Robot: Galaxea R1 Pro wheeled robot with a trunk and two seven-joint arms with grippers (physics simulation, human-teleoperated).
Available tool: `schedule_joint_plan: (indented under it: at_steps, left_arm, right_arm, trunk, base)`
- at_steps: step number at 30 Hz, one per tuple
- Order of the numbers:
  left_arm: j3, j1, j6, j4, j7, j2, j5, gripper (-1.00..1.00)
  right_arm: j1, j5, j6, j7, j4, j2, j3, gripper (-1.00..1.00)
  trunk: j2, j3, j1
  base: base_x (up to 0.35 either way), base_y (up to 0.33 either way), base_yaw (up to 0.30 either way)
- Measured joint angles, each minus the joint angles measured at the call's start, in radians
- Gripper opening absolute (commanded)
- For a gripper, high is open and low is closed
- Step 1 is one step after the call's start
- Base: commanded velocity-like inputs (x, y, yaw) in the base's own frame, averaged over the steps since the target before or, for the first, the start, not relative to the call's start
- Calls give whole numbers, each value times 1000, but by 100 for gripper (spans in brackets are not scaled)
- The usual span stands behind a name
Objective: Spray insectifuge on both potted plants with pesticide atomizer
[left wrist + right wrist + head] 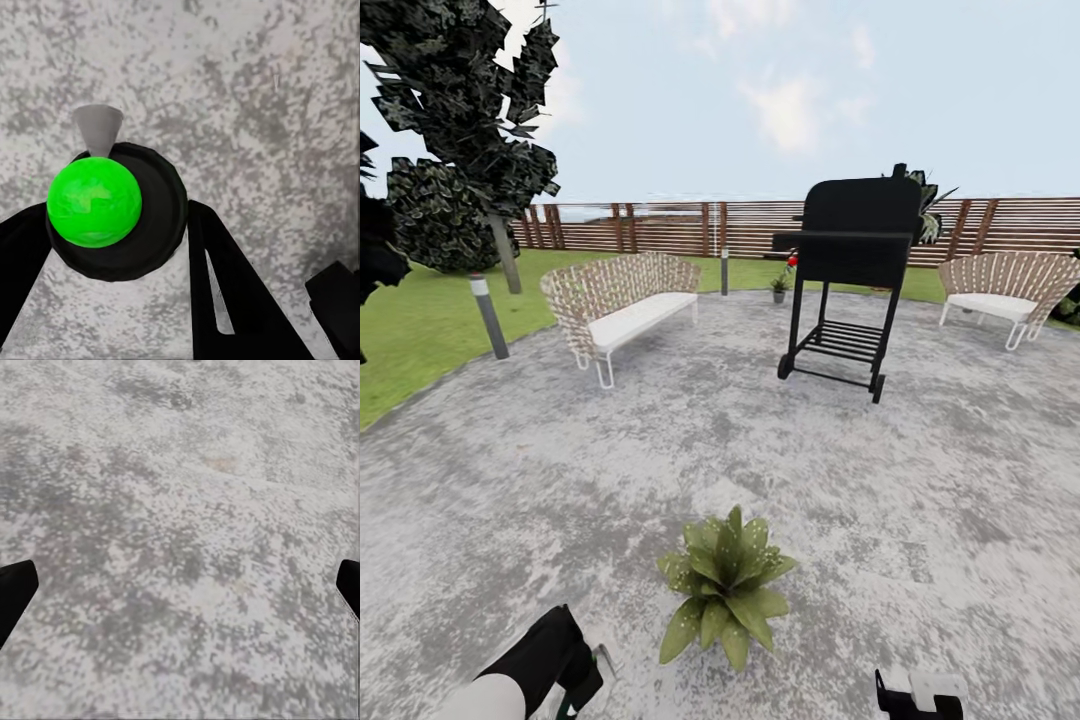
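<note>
Gripping pesticide atomizer (pixel 112 217), left gripper (pixel 112 247) has fingers (pixel 225 285) clamped on either side of bottle, green cap and grey nozzle over speckled paving (pixel 262 97). Right gripper (pixel 180 585) jaws wide apart, empty. Potted plant (pixel 726 585), flecked with pale insectifuge (pixel 712 563), sits on paving between both arms; second potted plant (pixel 779 287) far off beside black grill (pixel 850 280).

Grey speckled paving (pixel 660 450) underfoot, lawn (pixel 420 320) to the left w/ a dark tree (pixel 480 120). Brown slat fence (pixel 660 228) across the back under pale, cloudy sky. Wicker bench (pixel 622 300) w/ white cushion left of centre, black grill (pixel 855 270) on a wheeled stand mid-right, wicker chair (pixel 1005 285) far right. Two grey bollard lamps: one (pixel 488 315) at the lawn edge, one (pixel 724 270) nr the fence.
</note>
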Motion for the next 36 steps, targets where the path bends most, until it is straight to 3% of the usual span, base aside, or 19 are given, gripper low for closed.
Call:
schedule_joint_plan:
  at_steps: [9,13,15,16,20,24,36]
  left_arm:
    - [0,0,1,0,-4,1,-1,-100]
    - [-7,0,0,1,-82,1,-2,-100]
    - [-32,0,-1,1,-97,2,-4,-100]
    - [-50,1,0,2,-99,3,-4,-100]
    - [-57,3,0,3,-99,2,-12,-100]
    - [-56,3,-1,2,-97,0,-57,-100]
    - [-55,3,0,0,-96,0,-59,-100]
  right_arm:
    - [0,0,0,0,0,0,0,100]
    - [0,0,0,0,0,0,0,100]
    - [0,0,0,0,0,0,0,100]
    - [0,0,0,0,0,0,0,100]
    - [0,0,0,0,0,0,0,100]
    - [0,0,0,1,0,0,0,100]
    - [0,0,0,0,0,0,0,100]
  trunk:
    - [0,0,0]
    - [0,0,0]
    - [0,0,0]
    - [0,0,0]
    - [0,0,0]
    - [0,0,0]
    - [0,-1,0]
  base:
    - [33,-27,65]
    - [0,0,261]
    - [0,0,275]
    - [0,0,276]
    - [0,0,232]
    - [0,-153,28]
    - [0,-270,128]
